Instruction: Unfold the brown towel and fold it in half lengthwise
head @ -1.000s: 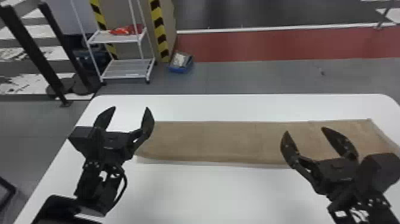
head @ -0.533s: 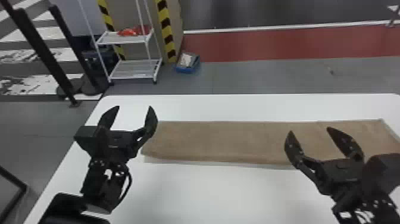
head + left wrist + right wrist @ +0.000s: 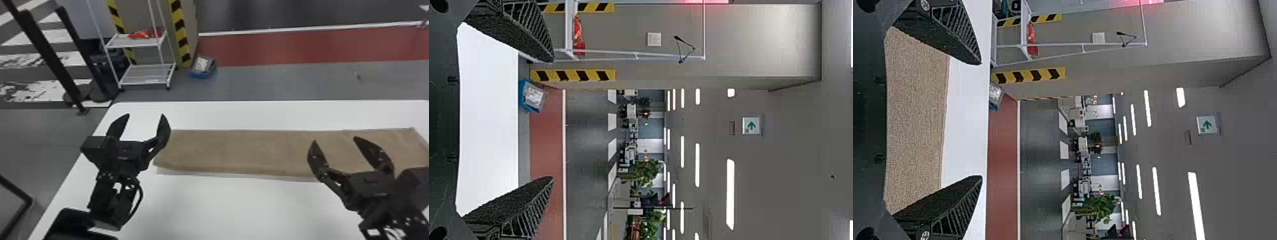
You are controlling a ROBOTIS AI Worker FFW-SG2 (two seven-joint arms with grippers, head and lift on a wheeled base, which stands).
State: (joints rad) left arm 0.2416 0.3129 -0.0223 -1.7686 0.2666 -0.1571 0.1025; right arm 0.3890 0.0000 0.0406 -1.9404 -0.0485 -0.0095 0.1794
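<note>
1. Left tool (image 3: 146, 114) and right tool (image 3: 335, 139) are spread, empty.
2. Brown towel (image 3: 239, 151) lies as a strip, roughly parallel to the worktop's (image 3: 229, 210) far edge.
3. Lengthwise fold looks finished; next, I'd back clear.

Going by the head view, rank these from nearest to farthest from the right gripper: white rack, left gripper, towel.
1. Towel: on the table, close by the right gripper's fingers.
2. Left gripper: across at the towel's left end.
3. White rack: on the floor, beyond the table's far left.
</note>
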